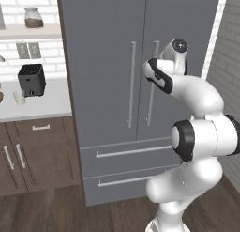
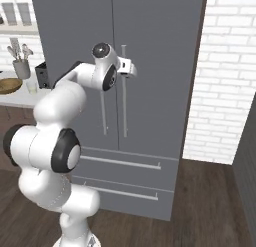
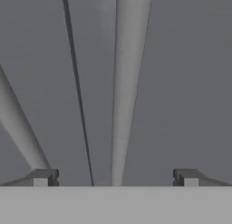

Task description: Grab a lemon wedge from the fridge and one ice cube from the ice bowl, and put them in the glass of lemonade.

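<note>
The gripper (image 3: 115, 177) has its fingers (image 3: 43, 177) spread wide, grasping nothing, with the right door's bar handle (image 3: 124, 91) still ahead of them. It faces the closed fridge (image 1: 108, 62), near the top of that handle. Far left on the counter (image 1: 51, 102) stand the glass of lemonade (image 1: 19, 98), the toaster (image 1: 32, 80) and the ice bowl (image 2: 9, 85).

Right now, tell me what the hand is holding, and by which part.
Nothing is held. The hand is open, its fingertips still short of the right-door handle of the closed fridge.
</note>
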Motion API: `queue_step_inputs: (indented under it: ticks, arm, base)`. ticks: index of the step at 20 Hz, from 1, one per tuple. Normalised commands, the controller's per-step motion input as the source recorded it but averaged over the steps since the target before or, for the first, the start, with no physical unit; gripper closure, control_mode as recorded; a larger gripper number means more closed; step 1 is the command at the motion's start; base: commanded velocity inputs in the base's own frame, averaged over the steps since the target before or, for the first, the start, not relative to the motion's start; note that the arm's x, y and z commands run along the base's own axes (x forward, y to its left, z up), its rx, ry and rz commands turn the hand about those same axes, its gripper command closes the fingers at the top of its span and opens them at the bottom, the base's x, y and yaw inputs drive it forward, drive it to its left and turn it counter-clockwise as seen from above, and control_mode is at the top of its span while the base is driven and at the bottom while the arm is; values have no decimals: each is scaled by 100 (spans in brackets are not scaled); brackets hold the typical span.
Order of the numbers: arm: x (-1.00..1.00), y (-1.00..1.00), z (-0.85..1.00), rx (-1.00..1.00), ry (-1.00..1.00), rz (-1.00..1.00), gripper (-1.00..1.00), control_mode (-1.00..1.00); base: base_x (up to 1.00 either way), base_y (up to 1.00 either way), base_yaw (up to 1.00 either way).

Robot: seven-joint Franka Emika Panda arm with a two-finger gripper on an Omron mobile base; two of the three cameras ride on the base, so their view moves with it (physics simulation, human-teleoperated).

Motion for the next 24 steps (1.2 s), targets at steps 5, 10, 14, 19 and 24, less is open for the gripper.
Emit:
queue_step_inputs:
  ticks: [5, 10, 14, 19, 24]
  arm:
    - [72, 0, -3, 0, 0, 0, -100, -100]
    - [42, -1, -16, 0, 0, -1, -100, -100]
    - [51, -2, -19, 0, 0, -1, -100, -100]
    - [52, -5, -19, 0, -3, -1, -100, -100]
    - [15, 0, 0, 0, 0, 0, -100, -100]
  base:
    - [0, 0, 0]
    - [0, 0, 0]
    - [0, 0, 0]
    - [0, 0, 0]
    - [0, 0, 0]
